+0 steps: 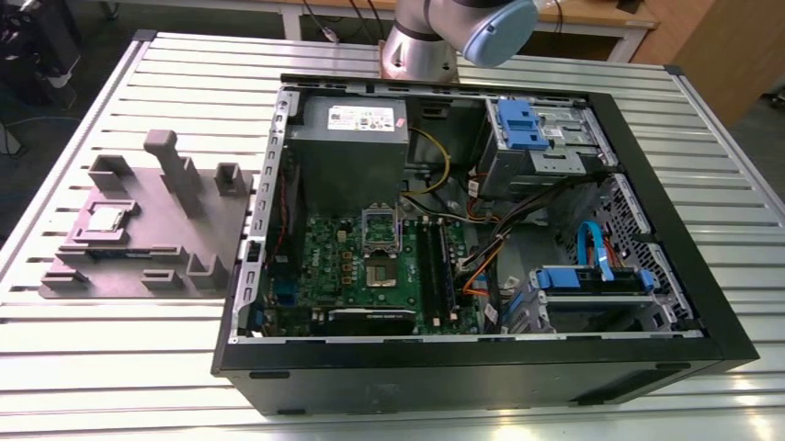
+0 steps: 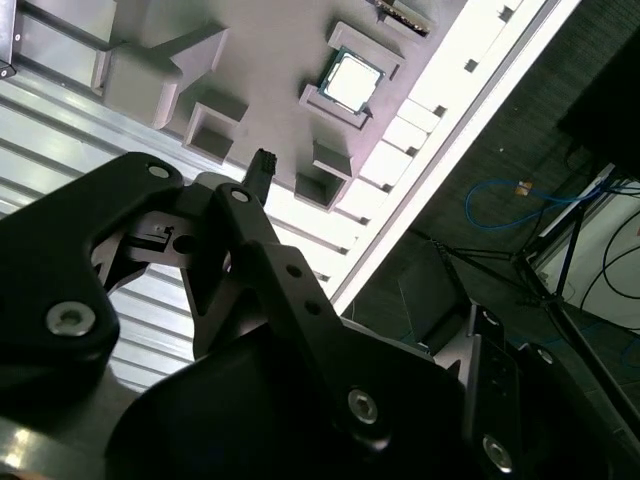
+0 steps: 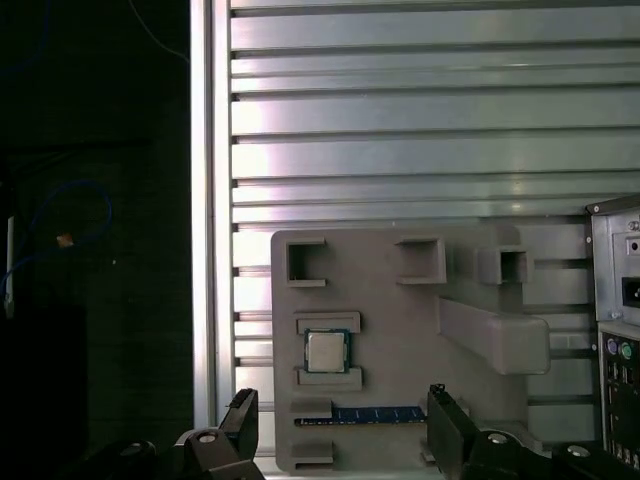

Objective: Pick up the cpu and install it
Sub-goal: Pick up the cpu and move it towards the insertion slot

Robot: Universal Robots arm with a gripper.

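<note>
Jaws spread wide, empty, above the cpu (seated in a grey fixture).

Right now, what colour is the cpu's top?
Silver-grey; the small square metal cpu shows best in the first wrist view.

The arm is a smooth silver-grey tube, and its joint wears a rounded pale-blue cap. The gripper is matt black all over, built from flat angular links pinned with round silver screws. Its two fingers are slim black blades, each with a bright screw head near the base.
</note>
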